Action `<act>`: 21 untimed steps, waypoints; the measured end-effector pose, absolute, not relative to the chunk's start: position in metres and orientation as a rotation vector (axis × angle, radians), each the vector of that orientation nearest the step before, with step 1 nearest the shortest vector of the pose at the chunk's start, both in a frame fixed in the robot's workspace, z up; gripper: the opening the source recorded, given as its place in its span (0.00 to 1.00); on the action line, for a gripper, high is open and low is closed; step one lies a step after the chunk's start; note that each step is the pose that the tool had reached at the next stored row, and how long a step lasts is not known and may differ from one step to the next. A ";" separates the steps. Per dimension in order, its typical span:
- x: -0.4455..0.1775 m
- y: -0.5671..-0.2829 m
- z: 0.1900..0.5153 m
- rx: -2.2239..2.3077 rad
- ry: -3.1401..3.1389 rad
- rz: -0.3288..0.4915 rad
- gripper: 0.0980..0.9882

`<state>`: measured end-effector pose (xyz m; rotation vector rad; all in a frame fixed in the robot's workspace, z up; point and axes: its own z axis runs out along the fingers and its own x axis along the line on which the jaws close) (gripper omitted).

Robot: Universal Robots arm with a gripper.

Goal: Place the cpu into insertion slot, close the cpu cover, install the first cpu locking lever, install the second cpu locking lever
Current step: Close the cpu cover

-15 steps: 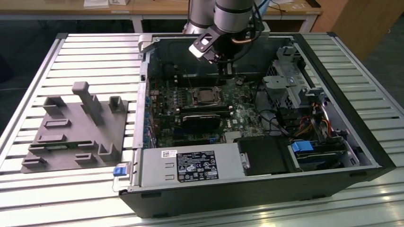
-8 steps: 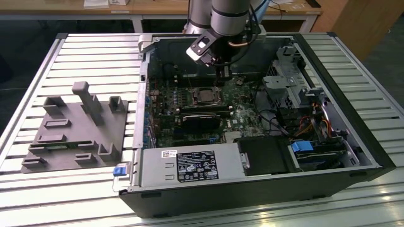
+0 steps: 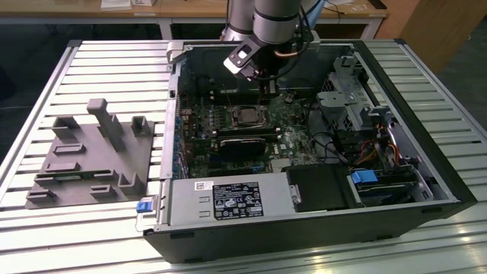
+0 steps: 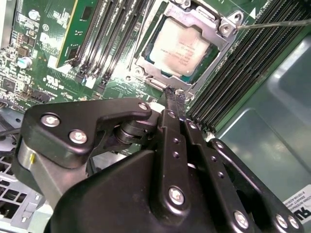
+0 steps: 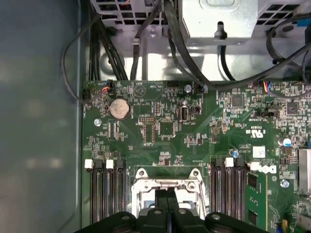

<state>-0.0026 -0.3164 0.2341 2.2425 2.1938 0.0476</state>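
The cpu lies flat in the insertion slot, silvery top up. The cpu cover lies down over it as a metal frame around its edges. A thin wire locking lever stands raised at one corner of the socket. My gripper is shut with nothing between its fingers. Its tips hang just beyond the socket's edge, close above the board. In the exterior view the gripper hovers at the far right corner of the socket. In the first wrist view its tips overlap the socket rim.
Memory slots flank the socket on both sides. A black fan shroud sits in front of it, and a power supply lies nearer still. Drive cage and cables fill the exterior view's right. A grey fixture stands outside the case.
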 end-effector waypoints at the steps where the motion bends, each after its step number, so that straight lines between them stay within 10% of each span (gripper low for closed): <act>1: -0.003 -0.316 0.234 2.243 2.194 0.048 0.01; 21: -0.011 -0.317 0.227 2.243 2.194 0.048 0.01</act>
